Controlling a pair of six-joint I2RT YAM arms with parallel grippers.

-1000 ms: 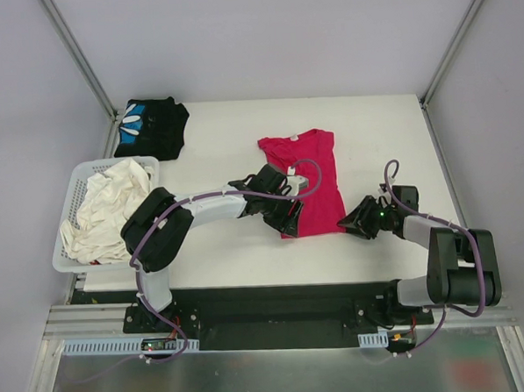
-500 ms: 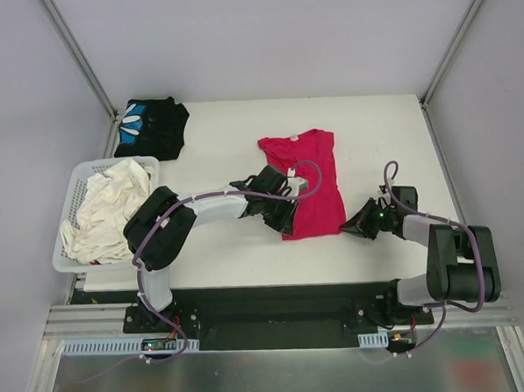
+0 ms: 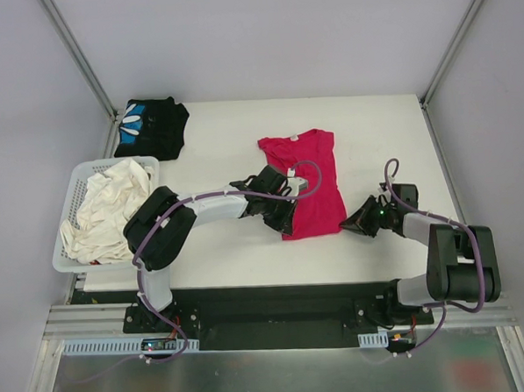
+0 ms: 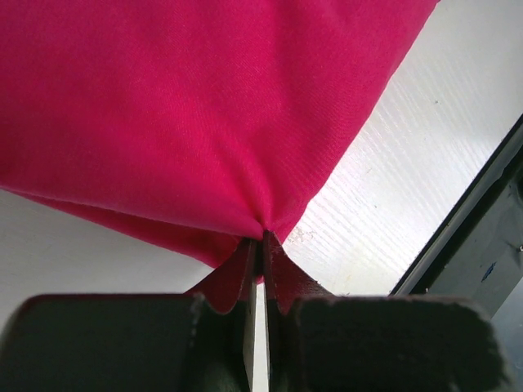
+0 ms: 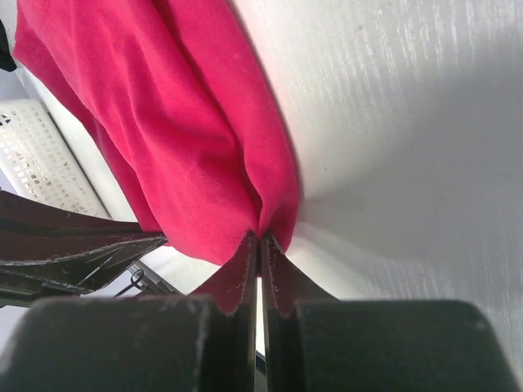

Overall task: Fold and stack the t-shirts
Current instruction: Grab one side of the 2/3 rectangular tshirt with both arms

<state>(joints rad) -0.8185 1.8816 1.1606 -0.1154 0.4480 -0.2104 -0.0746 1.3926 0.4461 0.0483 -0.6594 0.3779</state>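
Where left claw [image 4: 261, 238], right claw [image 5: 260, 238] bite: t-shirt [image 3: 315, 171] corners.

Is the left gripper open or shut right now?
Shut on the red shirt. In the left wrist view, the left gripper has its jaws pressed together, pinching a corner of the shirt's edge.

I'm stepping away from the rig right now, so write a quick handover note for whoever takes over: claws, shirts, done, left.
Left claw: shut on the near left hem corner of the red t-shirt.
Right claw: shut on its near right hem corner.
Red t-shirt lies mid-table, collar away from the arms.
Black t-shirt sits at the far left corner, beyond the basket of white cloth.
Done: black one looks folded.
Left: fold the red one, stack the two.
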